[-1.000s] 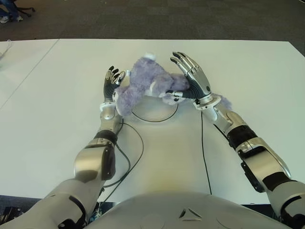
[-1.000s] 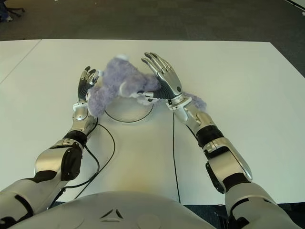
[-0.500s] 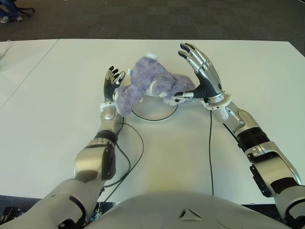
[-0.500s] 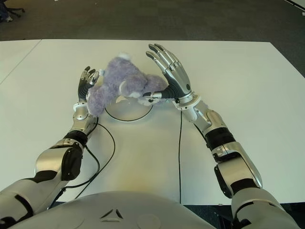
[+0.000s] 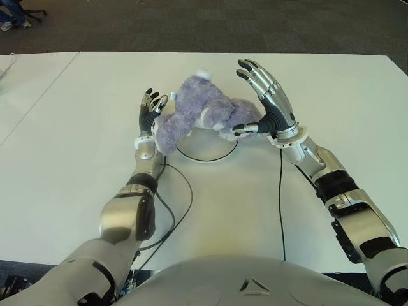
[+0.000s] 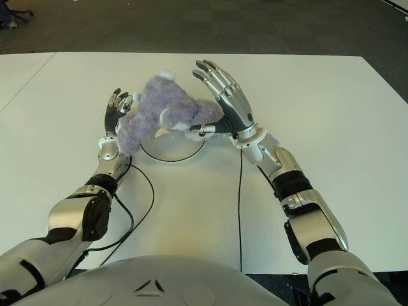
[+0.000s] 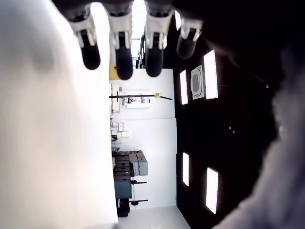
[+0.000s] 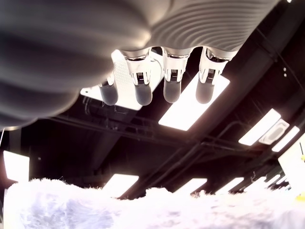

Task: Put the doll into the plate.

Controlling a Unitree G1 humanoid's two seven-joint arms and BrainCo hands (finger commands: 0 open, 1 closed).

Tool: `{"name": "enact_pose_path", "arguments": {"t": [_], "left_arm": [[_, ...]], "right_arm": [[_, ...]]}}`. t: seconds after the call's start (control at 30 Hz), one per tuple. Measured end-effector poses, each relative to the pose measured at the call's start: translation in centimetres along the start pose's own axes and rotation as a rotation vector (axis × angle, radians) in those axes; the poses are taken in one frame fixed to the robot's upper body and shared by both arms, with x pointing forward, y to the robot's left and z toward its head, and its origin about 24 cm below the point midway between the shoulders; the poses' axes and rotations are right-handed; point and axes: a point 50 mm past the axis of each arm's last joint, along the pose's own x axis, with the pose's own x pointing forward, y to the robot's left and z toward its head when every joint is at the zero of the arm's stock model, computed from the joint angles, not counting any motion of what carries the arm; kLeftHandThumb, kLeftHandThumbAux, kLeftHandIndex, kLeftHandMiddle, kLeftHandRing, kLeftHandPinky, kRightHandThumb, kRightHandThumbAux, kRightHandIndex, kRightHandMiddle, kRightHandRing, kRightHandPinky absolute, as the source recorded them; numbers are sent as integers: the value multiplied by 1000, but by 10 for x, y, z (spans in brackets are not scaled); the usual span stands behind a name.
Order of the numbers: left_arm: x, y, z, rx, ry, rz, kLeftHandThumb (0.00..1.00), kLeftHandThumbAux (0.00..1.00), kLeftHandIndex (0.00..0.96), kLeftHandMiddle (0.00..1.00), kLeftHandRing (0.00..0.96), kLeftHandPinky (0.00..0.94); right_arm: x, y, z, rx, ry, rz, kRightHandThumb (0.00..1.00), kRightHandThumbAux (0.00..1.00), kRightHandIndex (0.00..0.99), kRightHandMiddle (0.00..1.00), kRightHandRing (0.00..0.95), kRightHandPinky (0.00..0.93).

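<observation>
Lying across the far rim of the plate (image 5: pixel 210 156), the purple doll (image 5: pixel 194 115) is between my two hands, its body over the plate's left and far part and one end hanging past the rim on the left. My left hand (image 5: pixel 152 111) stands just left of the plate, palm turned to the doll, fingers (image 7: pixel 121 45) straight and spread, touching the plush at that overhanging end. My right hand (image 5: pixel 268 105) is just right of the plate, palm facing the doll, its four fingers (image 8: pixel 171 81) stretched out and pointing away from me; only the thumb tip meets the plush. Neither hand is curled around the doll. A black cable (image 5: pixel 280 204) runs on the white table (image 5: pixel 76 159) from the plate's near right side toward my body.
</observation>
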Motion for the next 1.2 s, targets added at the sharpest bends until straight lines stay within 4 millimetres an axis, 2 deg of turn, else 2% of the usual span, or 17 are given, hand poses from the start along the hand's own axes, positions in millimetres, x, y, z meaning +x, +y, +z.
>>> {"name": "enact_pose_path", "arguments": {"t": [0.3, 0.57, 0.67, 0.77, 0.93, 1.2], "left_arm": [[0, 0, 0, 0, 0, 0, 0, 443, 95, 161, 152, 119], [0, -1, 0, 5, 0, -1, 0, 439, 83, 162, 155, 104], [0, -1, 0, 5, 0, -1, 0, 439, 81, 158, 150, 105], [0, -1, 0, 4, 1, -1, 0, 437, 82, 151, 142, 107], [0, -1, 0, 3, 0, -1, 0, 437, 83, 147, 138, 108], [0, -2, 0, -5, 2, 1, 0, 436, 86, 149, 139, 105]], "right_arm": [[-3, 2, -2, 14, 14, 1, 67, 308, 0, 57, 59, 0], [-5, 3, -5, 17, 29, 5, 46, 362, 0, 30, 128, 0], [-5, 2, -7, 15, 38, 8, 36, 381, 0, 26, 135, 0], [-4, 0, -10, 15, 47, 13, 1, 398, 0, 26, 99, 0], [5, -15, -22, 0, 66, 10, 0, 379, 0, 34, 72, 58], [26, -63, -52, -46, 139, 4, 0, 376, 34, 59, 43, 24]]}}
